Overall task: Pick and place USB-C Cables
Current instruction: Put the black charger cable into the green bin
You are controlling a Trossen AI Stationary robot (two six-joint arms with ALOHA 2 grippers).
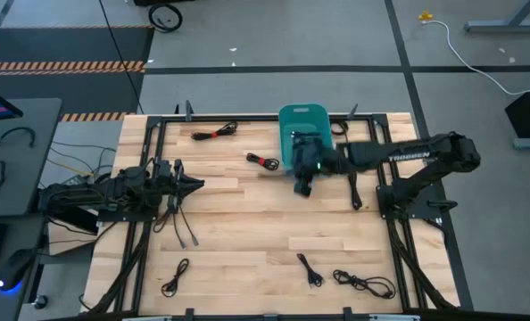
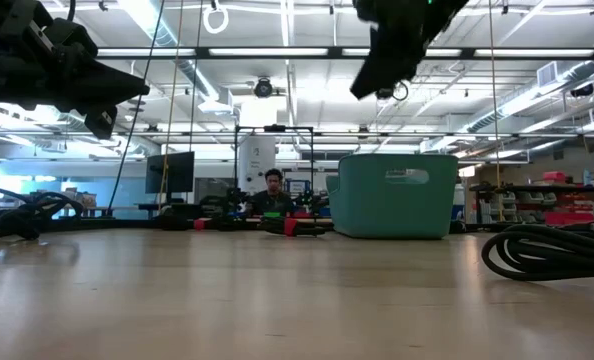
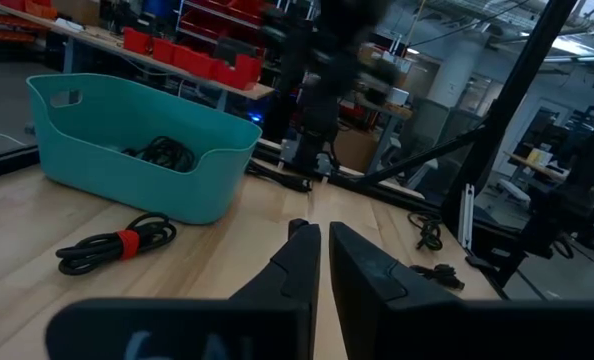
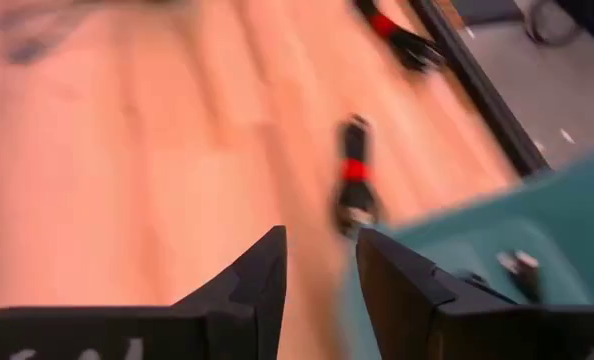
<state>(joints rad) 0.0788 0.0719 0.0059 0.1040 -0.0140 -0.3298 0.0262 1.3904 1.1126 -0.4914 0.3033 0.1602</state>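
Note:
The teal bin (image 1: 302, 120) stands at the table's far middle, with black cables (image 3: 162, 152) lying inside it. More short black USB-C cables lie on the wood. One with a red band (image 1: 263, 161) is left of the bin and another (image 1: 216, 133) is near the far edge. Others (image 1: 176, 276) (image 1: 310, 269) (image 1: 365, 283) lie along the near edge. My right gripper (image 1: 302, 187) hangs high above the table (image 2: 372, 85) just near of the bin, open and empty (image 4: 320, 245). My left gripper (image 1: 196, 185) waits at the left, shut and empty (image 3: 322, 232).
A black metal frame (image 1: 381, 178) runs along the table's sides. Loose dark cords (image 1: 180, 223) lie beside my left arm, and one more cable (image 1: 356, 192) lies under my right arm. The middle of the table (image 1: 265, 223) is bare wood. A person (image 2: 273, 190) sits beyond the far edge.

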